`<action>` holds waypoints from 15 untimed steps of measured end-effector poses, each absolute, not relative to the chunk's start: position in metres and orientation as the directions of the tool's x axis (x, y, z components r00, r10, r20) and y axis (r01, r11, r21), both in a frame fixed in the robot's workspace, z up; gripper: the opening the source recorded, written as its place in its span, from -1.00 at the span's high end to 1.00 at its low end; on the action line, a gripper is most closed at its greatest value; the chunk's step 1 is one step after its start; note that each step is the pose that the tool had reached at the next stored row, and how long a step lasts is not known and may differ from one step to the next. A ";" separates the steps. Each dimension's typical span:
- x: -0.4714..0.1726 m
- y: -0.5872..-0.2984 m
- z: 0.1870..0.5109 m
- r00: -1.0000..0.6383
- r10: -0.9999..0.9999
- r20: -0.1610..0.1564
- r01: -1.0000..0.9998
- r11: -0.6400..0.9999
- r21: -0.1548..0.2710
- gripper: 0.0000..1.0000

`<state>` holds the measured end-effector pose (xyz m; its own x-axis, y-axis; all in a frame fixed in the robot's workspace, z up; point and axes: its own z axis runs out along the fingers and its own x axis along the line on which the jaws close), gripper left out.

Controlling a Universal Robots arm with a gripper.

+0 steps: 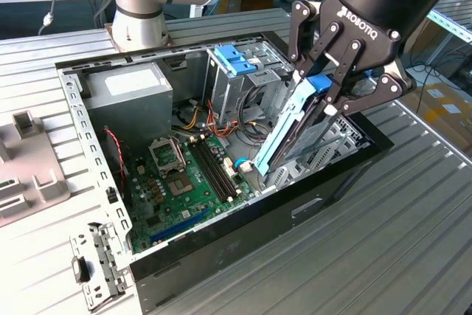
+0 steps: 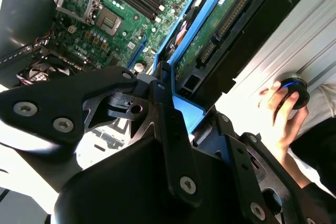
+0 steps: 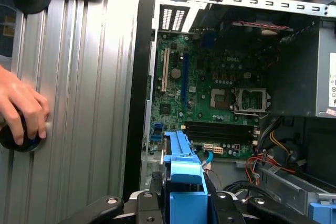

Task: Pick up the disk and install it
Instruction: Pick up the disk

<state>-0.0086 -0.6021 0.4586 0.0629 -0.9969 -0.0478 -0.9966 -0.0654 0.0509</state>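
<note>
My hand is clamped on the top end of the disk. The disk's tilted above the open case, low end toward the motherboard. So pickup's done, but I'd say it isn't seated yet.

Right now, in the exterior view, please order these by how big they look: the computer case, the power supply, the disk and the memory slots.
1. computer case
2. power supply
3. disk, held edge-on in the claw and raised, so its rank against the power supply is unsure
4. memory slots
</note>
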 end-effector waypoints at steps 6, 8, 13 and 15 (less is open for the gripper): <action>-0.001 -0.602 0.458 0.063 -0.997 -0.048 -0.997 -0.065 0.051 0.25; 0.000 -0.602 0.458 0.063 -0.997 -0.048 -0.997 -0.065 0.051 0.25; 0.007 -0.602 0.458 0.063 -0.997 -0.048 -0.997 -0.065 0.051 0.25; 0.010 -0.602 0.457 0.063 -0.997 -0.048 -0.997 -0.065 0.052 0.25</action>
